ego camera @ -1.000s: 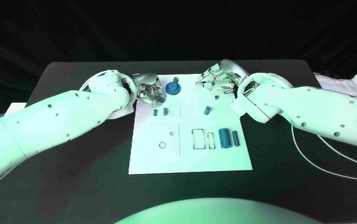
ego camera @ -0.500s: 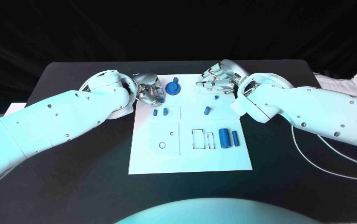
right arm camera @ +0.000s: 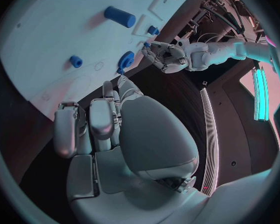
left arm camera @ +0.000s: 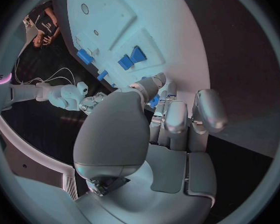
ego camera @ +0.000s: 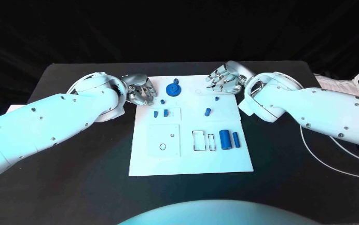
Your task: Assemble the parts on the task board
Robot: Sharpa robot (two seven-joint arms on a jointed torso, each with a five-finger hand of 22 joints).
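Note:
The white task board [ego camera: 191, 155] lies mid-table. On it are a blue gear [ego camera: 174, 89], two small blue blocks [ego camera: 160, 113], a blue piece [ego camera: 207, 112], a tiny peg [ego camera: 217, 99] and blue cylinders [ego camera: 230, 139] lying on their sides. My left hand [ego camera: 140, 90] hovers at the board's far left corner, its fingers empty, with a small blue part [ego camera: 162, 101] on the board beside them. At the far right corner my right hand [ego camera: 224, 79] hangs with its fingers apart and nothing in them. From its wrist I see the gear [right arm camera: 125, 59] and the peg [right arm camera: 75, 61].
The board has a rectangular slot [ego camera: 199, 139] and small holes [ego camera: 164, 145] in its near half. Black table [ego camera: 74, 183] surrounds the board on all sides. A white cable [ego camera: 318, 147] trails over the table at the right.
My left hand has drawn back slightly to the left, and the small blue part now shows on the board beside its fingertips. The right hand has shifted slightly to the right.

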